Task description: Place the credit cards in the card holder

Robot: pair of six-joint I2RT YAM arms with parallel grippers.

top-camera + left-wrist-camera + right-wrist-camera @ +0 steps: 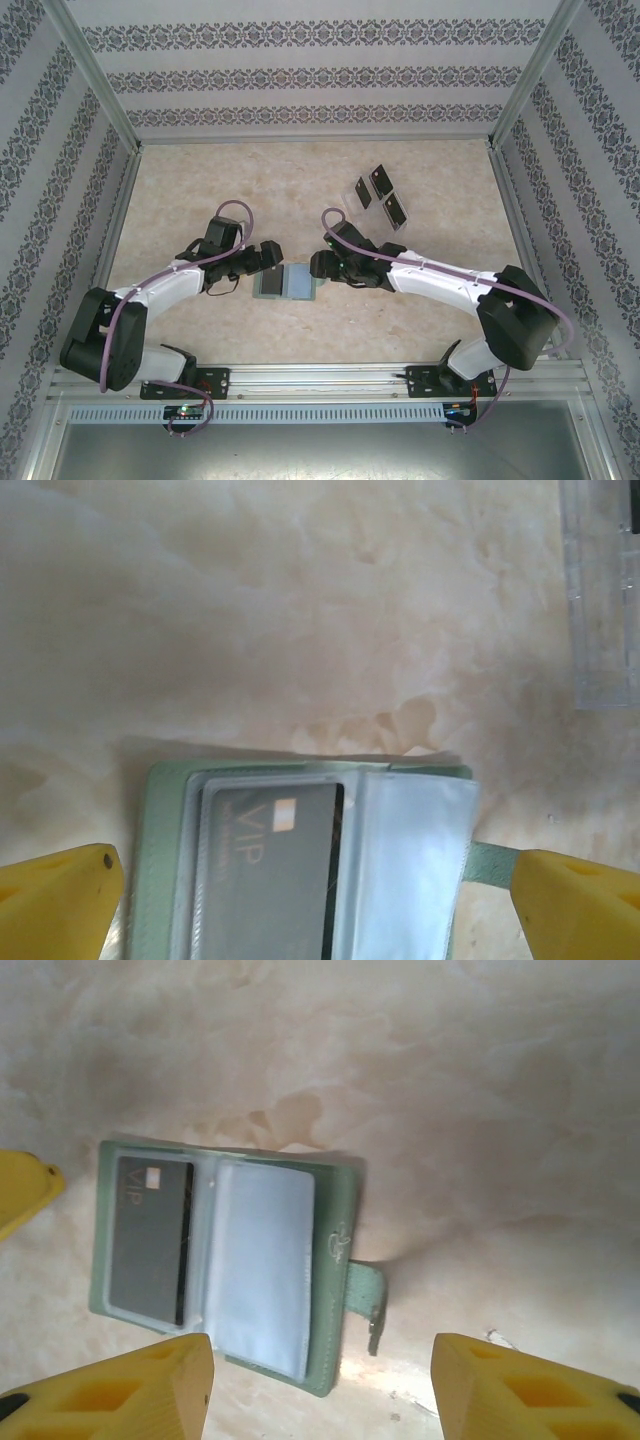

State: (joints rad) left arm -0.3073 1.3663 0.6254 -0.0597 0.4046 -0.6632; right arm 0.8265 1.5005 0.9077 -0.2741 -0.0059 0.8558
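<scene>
While the left claw [318, 885] and right claw [320, 1360] are hanging open and empty, the thin, slick credit cards [396, 208] upper right are likely needing an edge pinch.

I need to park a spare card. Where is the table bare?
Bare: far-left beige marble tabletop, between the left wall and the thin black rectangular cards. Crowded: the middle, where left gripper and right gripper flank the open grey-green card holder.

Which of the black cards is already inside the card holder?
The black card printed VIP, lying in a clear sleeve of the open green card holder. The other three cards lie apart, farther back on the table.
</scene>
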